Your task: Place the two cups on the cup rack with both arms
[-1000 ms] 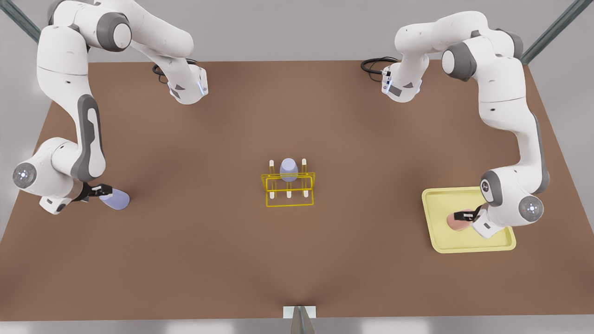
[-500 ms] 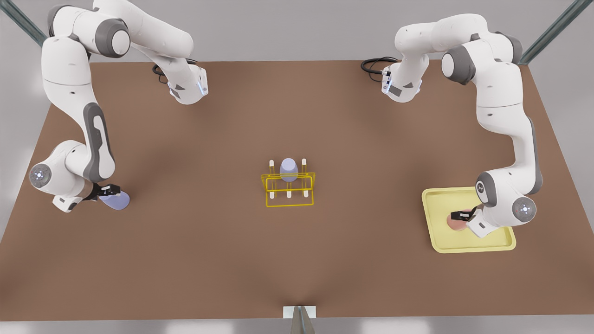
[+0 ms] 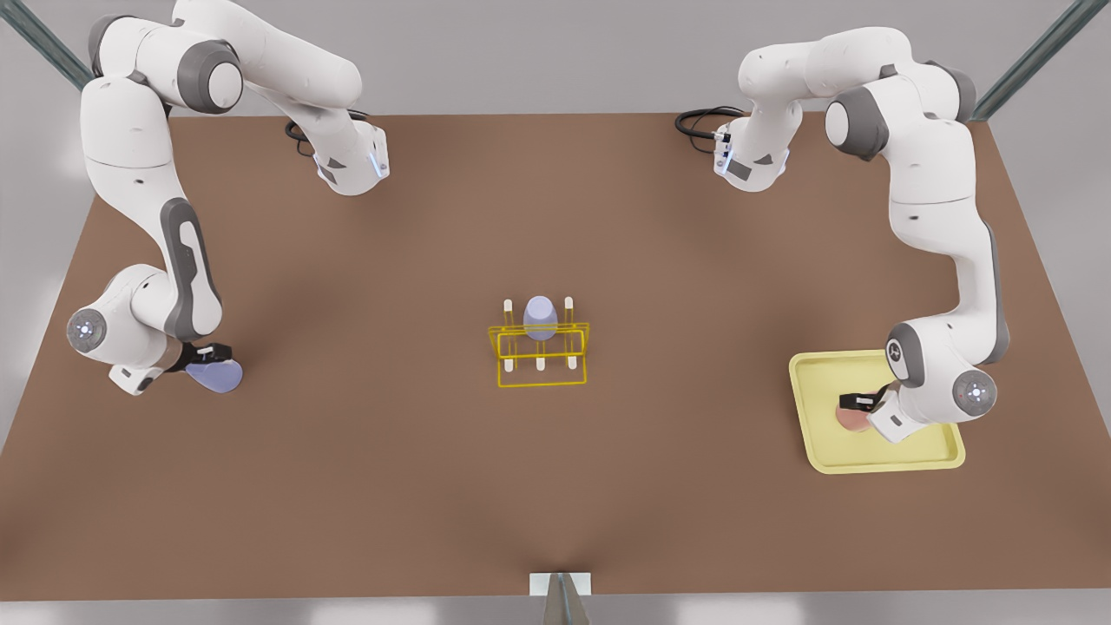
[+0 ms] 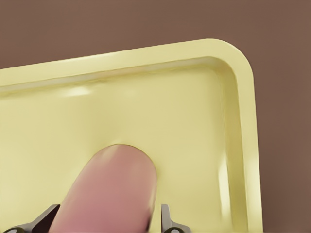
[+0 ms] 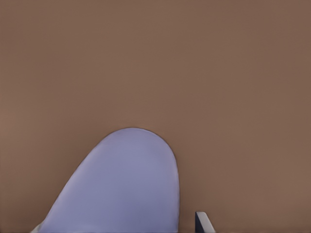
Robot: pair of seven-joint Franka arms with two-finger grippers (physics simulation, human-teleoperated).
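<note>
Surface: flat matte brown rectangular tabletop [image 3: 555,486], plain and unmarked, spanning nearly the whole front view.
Back wall: pale grey plain wall [image 3: 538,52] behind the far edge of the surface.
Frame: dark grey-green metal struts [image 3: 1033,56] slanting in at both upper corners.
Near edge: small white bracket with a grey post [image 3: 561,590] at the middle of the front edge.
Light: soft and even, with faint darker patches on the brown top.

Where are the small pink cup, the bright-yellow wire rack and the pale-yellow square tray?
Small pink tapered cup [image 4: 109,189]: left wrist view, on its side wall.
Bright-yellow wire rack [image 3: 541,380]: front view, on its front rail.
Pale-yellow square tray [image 3: 811,371]: front view, on its bare floor.
</note>
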